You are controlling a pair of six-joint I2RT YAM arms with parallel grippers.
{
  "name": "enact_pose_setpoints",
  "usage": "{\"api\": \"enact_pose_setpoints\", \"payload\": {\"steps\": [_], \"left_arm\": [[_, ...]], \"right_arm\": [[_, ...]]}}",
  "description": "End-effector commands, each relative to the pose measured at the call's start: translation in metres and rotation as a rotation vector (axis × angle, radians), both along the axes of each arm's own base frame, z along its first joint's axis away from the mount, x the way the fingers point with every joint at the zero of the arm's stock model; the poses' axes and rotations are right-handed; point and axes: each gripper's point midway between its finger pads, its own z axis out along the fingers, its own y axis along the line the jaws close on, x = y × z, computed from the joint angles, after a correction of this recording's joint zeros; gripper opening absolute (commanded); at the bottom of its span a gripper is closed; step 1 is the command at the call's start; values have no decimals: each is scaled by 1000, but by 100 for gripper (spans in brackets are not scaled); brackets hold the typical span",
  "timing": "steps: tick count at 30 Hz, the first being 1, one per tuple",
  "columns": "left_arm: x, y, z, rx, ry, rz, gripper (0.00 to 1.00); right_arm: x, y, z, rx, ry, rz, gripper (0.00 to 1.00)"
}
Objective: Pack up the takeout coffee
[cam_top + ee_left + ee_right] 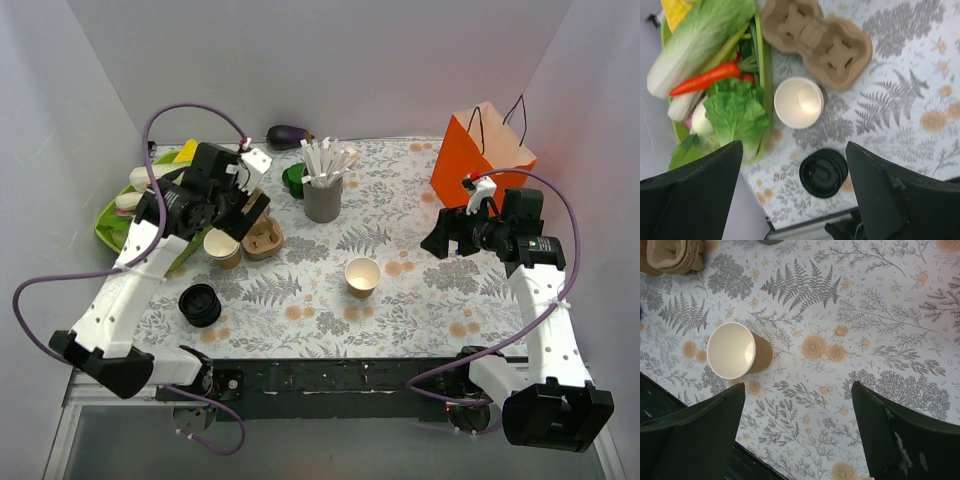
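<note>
Coffee cup (222, 246), brown paper, upright and without its cover, white inside; it stands at centre left of the overhead view on the flower-patterned table (420, 300), just beside the green tray of vegetables (110, 225) and the pulp cup carrier (263, 239). Black lid (200, 304) lies apart from it, lower left, nearer the front edge. Left gripper (245, 215) hangs over this cup with jaws spread wide and nothing between them; its wrist view shows the cup (799, 102) at centre, the lid (823, 173) below it, the carrier (817, 40) above and the tray rim (765, 75) to the left. Second paper cup (362, 276), also uncovered, stands alone mid-frame. Right gripper (445, 235), at right of frame, is likewise wide apart and holds nothing; in its wrist view that cup (735, 350) sits left of centre. Orange paper bag (478, 158) stands upper right. Grey cup of white sticks (323, 199) stands upper centre.
</note>
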Motion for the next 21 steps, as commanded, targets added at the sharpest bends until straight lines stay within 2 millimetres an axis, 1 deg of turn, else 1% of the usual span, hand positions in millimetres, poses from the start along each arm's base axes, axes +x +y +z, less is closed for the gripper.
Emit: {"api": "enact_pose_setpoints", "payload": {"steps": [1,2,3,5,7,10,11,12,17,21], "left_arm": [[-55,37,-35,80,178,9,84],[-62,40,-44,84,202,7,84],[-75,47,-73,128,282,7,83],[-91,58,-97,152,341,27,75],[-106,64,-123,161,429,44,69],[-111,69,-137,133,488,102,64],[-113,71,-141,131,512,119,59],[-114,71,-146,133,534,130,58],[-126,72,-171,153,642,145,54],[-133,72,-182,163,701,144,51]], "right_arm": [[15,11,15,74,-41,34,94],[16,12,14,83,-37,41,93],[19,13,14,88,-42,40,93],[21,12,9,90,-25,35,93],[23,12,6,87,-10,34,93],[24,10,8,65,-24,47,93],[24,9,8,57,-26,44,93],[24,8,7,53,-23,42,93],[20,8,2,45,-12,47,93],[20,8,1,49,-8,43,93]]}}
